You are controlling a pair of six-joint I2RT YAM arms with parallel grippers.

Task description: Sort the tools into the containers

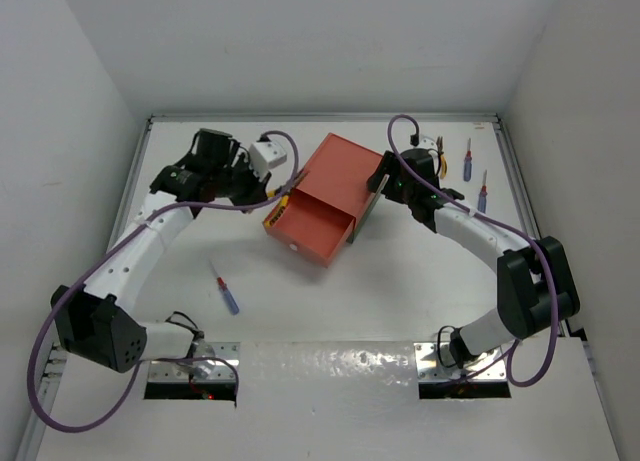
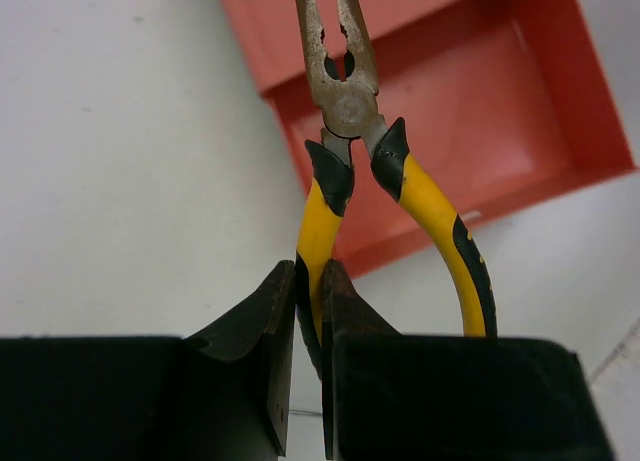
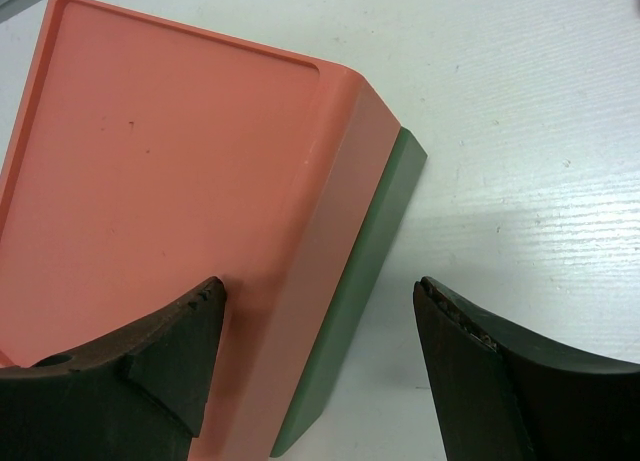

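Pliers [image 2: 350,106] hung over the open salmon drawer [image 2: 470,111]. The left end effector [image 2: 308,281] was clamped on one yellow handle only, and the nose tips were cut off at the frame top. The right end effector [image 3: 320,291] had its fingers apart, straddling a corner of the salmon box [image 3: 170,161] atop the green box [image 3: 375,241]; contact was unclear. From above the green box was mostly hidden. First screwdriver [image 1: 228,295] lay toward the counter's [image 1: 400,281] near-left, with the second screwdriver [image 1: 467,161] and third screwdriver [image 1: 482,193] by the far-right corner.
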